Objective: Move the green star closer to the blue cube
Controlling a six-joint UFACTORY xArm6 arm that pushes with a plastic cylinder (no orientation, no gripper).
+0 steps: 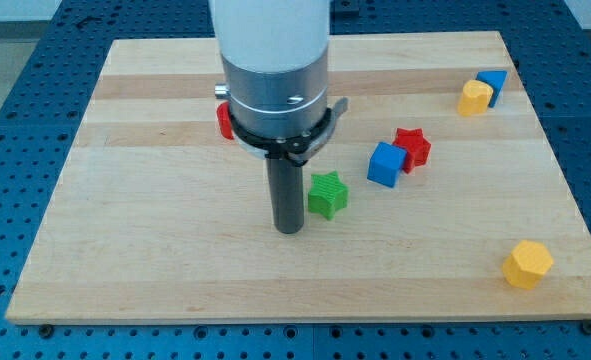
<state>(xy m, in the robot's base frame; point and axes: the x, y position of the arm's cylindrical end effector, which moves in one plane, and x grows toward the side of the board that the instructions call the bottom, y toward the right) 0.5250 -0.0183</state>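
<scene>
The green star (pixel 327 194) lies near the middle of the wooden board (pixel 155 250). The blue cube (pixel 385 164) sits a short way to its upper right, with a gap between them. A red star (pixel 412 147) touches the blue cube's right side. My tip (pixel 289 229) rests on the board just left of the green star and slightly below it, very close to it or touching it. The arm's white and grey body rises above the tip.
A red block (pixel 223 120) is partly hidden behind the arm's body at the left. A yellow block (pixel 475 97) and a small blue block (pixel 493 82) sit together at the top right. A yellow hexagonal block (pixel 527 264) lies at the bottom right.
</scene>
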